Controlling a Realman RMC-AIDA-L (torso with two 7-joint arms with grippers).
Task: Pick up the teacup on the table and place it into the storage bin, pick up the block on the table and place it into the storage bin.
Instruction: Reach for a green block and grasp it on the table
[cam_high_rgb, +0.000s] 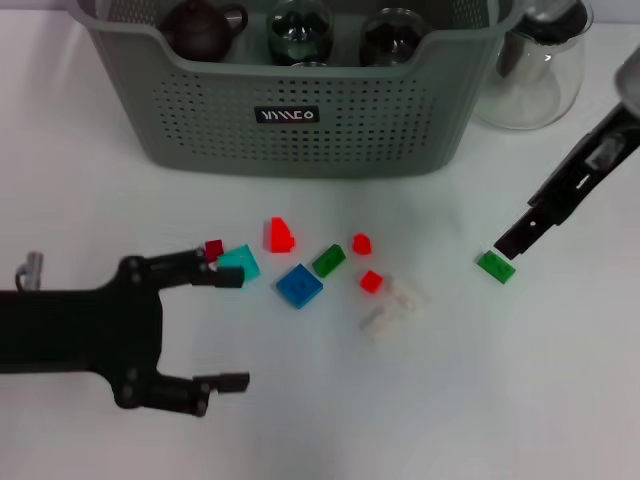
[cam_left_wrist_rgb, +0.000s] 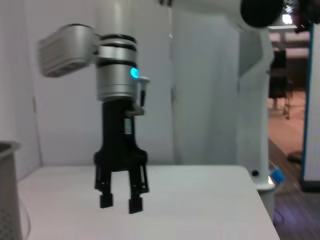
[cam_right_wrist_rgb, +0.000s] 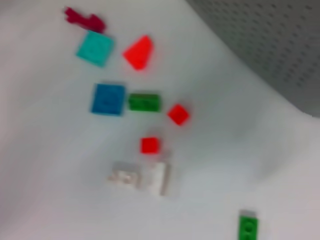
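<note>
The grey-green storage bin (cam_high_rgb: 290, 120) stands at the back, also seen as a perforated wall (cam_right_wrist_rgb: 270, 45) in the right wrist view. Inside it are two glass teacups (cam_high_rgb: 300, 30) and a dark teapot (cam_high_rgb: 200, 25). A green block (cam_high_rgb: 496, 266) (cam_right_wrist_rgb: 247, 227) lies alone at the right. My right gripper (cam_high_rgb: 508, 243) (cam_left_wrist_rgb: 120, 202) hangs just above and behind that block, open and holding nothing. My left gripper (cam_high_rgb: 233, 330) moves open above the table at the front left, its upper finger close to a teal block (cam_high_rgb: 240, 263).
Loose blocks lie mid-table: dark red (cam_high_rgb: 213, 248), red (cam_high_rgb: 280, 235), blue (cam_high_rgb: 299, 285), green (cam_high_rgb: 328, 260), two small red ones (cam_high_rgb: 361, 243), and clear pieces (cam_high_rgb: 395, 308). A clear glass pitcher (cam_high_rgb: 535, 70) stands right of the bin.
</note>
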